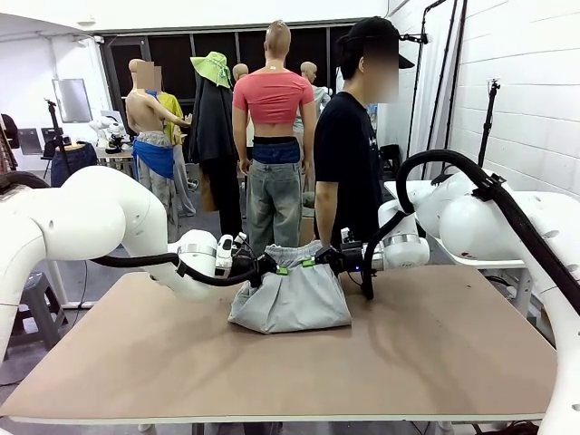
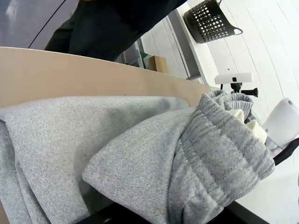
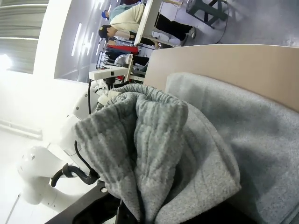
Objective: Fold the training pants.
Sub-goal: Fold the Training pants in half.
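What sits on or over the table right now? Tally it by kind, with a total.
Training pants: 1, light grey, bunched on the table
Grippers: 2, left gripper and right gripper, each shut on the pants' upper edge
Total: 3

Bright, even indoor light; soft shadows; front view sharp; wrist views wide-angle, bent at edges.

Both arms (image 1: pixel 91 217) are glossy white with rounded, bulbous joints. A thick black cable (image 1: pixel 507 208) loops along the right arm, another along the left. Each wrist ends in a silver ring and a black pincer (image 1: pixel 272 266) with green pads (image 1: pixel 282 270).
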`<state>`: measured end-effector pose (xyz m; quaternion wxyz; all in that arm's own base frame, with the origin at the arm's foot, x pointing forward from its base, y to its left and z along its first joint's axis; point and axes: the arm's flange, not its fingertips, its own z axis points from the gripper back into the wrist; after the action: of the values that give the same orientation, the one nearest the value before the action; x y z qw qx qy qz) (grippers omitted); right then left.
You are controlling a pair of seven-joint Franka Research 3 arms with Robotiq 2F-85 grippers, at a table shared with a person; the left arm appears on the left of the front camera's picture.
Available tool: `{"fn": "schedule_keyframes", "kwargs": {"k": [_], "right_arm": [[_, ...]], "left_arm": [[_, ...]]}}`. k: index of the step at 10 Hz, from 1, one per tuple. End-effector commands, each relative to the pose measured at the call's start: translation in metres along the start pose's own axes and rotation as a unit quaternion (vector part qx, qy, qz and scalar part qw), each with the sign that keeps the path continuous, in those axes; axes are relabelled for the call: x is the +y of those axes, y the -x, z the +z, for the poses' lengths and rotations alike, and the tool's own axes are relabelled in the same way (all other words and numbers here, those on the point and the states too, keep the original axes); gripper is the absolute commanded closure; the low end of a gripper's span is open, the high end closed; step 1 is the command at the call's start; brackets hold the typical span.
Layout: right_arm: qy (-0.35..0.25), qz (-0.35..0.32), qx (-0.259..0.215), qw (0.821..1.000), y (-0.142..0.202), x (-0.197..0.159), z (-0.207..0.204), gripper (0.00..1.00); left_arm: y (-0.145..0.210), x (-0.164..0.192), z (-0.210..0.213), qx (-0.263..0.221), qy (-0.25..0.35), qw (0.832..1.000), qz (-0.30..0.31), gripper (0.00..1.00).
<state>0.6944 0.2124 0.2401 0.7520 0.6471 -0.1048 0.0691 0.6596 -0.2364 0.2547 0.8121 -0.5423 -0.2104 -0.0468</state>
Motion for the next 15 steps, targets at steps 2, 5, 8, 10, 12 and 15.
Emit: {"fn": "schedule_keyframes", "kwargs": {"k": [2,5,8,10,12,15], "right_arm": [[0.018,-0.016,-0.012,1.0,-0.021,-0.002,0.007,1.0],[0.023,-0.033,-0.013,0.999,-0.022,-0.007,0.008,1.0],[0.052,-0.076,-0.012,0.996,-0.018,-0.013,0.008,1.0],[0.065,-0.097,-0.013,0.993,-0.016,-0.013,0.011,0.65],[0.078,-0.096,-0.016,0.992,-0.011,-0.006,0.016,0.25],[0.111,-0.094,-0.026,0.989,-0.005,0.005,0.031,0.0]], "left_arm": [[-0.012,0.016,0.004,0.003,-0.035,0.999,0.013,1.0],[-0.014,0.026,0.003,0.006,-0.04,0.999,0.029,1.0],[-0.012,0.027,0.004,0.007,-0.053,0.997,0.053,1.0],[-0.011,0.026,0.009,-0.001,-0.062,0.995,0.078,0.8],[-0.012,0.025,0.022,-0.013,-0.064,0.994,0.089,0.42],[-0.017,0.015,0.051,-0.032,-0.06,0.994,0.084,0.0]]}}
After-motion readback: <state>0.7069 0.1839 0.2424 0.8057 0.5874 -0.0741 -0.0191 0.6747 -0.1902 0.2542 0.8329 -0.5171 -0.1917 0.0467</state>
